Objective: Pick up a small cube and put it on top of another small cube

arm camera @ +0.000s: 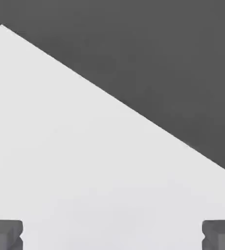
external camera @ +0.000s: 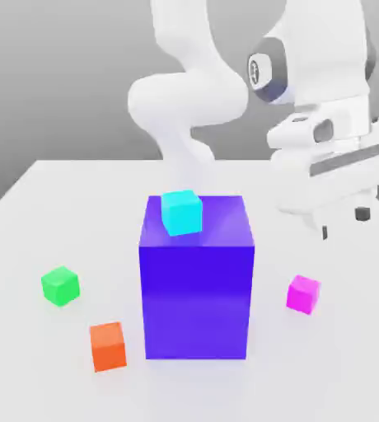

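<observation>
Gripper (external camera: 343,222): hangs in the air above the table (external camera: 28,206), toward the exterior view's right, tilted so that its two dark fingertips (external camera: 362,214) point down and slightly outward; judged to be an approach pose, since nothing lies between the tips.
Claw opening: the hand view shows one fingertip (arm camera: 5,234) at each lower corner, spread wide with bare table (arm camera: 85,146) between them; the claw is fully parted and holds nothing.
Magenta cube (external camera: 303,294): the thing to be lifted; sits flat on the table just beside the big block's right face in the exterior view, below and somewhat nearer the camera than the gripper; untouched.
Green cube (external camera: 60,286): the stacking target; rests on the table on the exterior view's left, well apart from the magenta cube, with the big block between them.
Blue-violet block (external camera: 197,284): tall obstacle at the table's middle; judged to oblige a carry path that rises over it or swings round its front.
Cyan cube (external camera: 181,213): perched on the block's top near its front edge; no part in the task.
Orange cube (external camera: 108,346): on the table by the block's lower left corner in the exterior view, near the green cube; a distractor that a low approach to the target should avoid.
Step in hand: judged to be the descent toward the magenta cube, with grasp not yet made.
</observation>
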